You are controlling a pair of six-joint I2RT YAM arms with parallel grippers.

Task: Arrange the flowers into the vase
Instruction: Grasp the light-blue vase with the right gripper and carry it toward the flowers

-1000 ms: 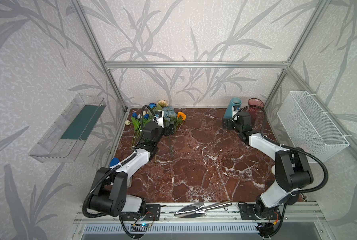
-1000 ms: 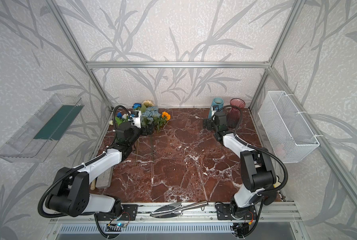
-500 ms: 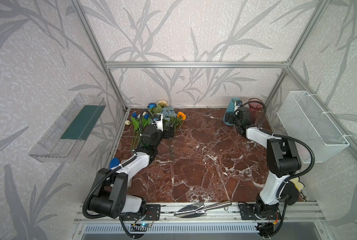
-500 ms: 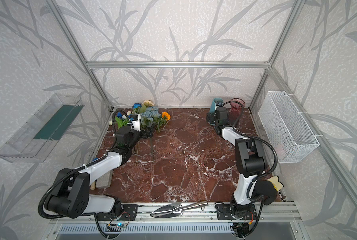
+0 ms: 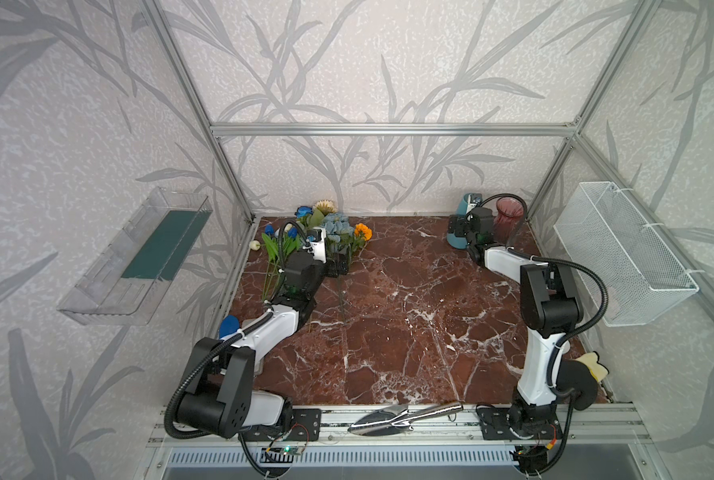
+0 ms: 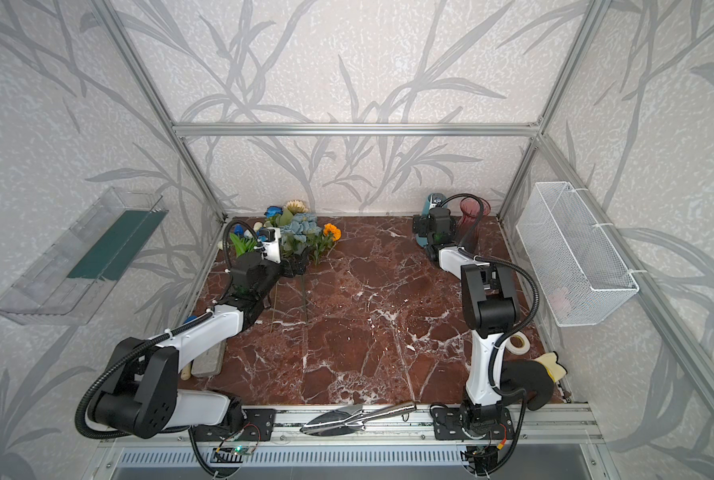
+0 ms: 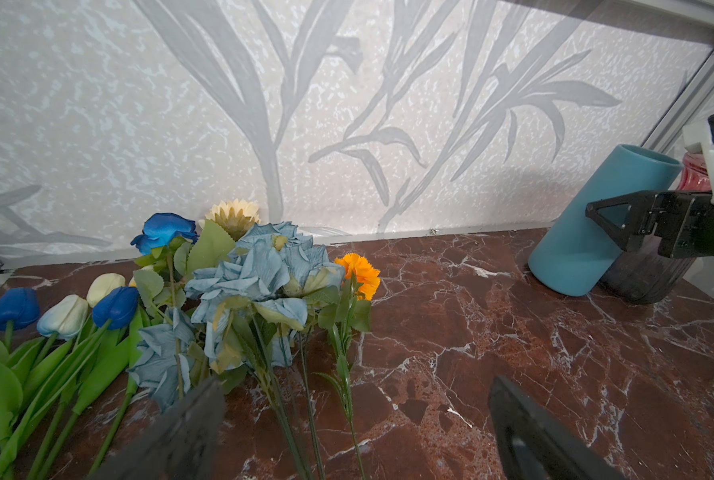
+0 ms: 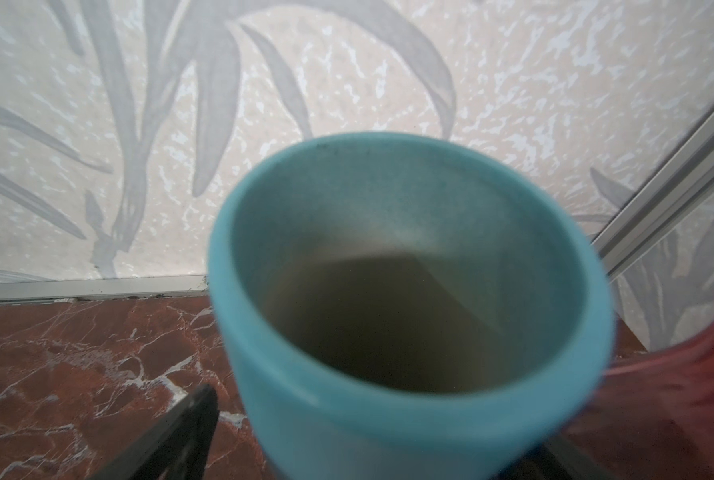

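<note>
2 arms [image 5: 273, 327] of white links and black joints, each looped by a ribbed black cable [image 5: 602, 286].

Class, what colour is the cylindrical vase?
Light teal-blue; the vase shows best in the left wrist view.

**Two eyes high, two low**

Both top views look steeply down from the front, sharing the whole table [image 5: 388, 332]. The left wrist camera sits low behind its fingers [image 7: 534, 436], facing flowers [image 7: 255, 282] just beyond them. The right wrist camera stares closely into the teal vase [image 8: 347, 436] beyond its fingers [image 8: 172, 440]; the left wrist view catches it too.
</note>
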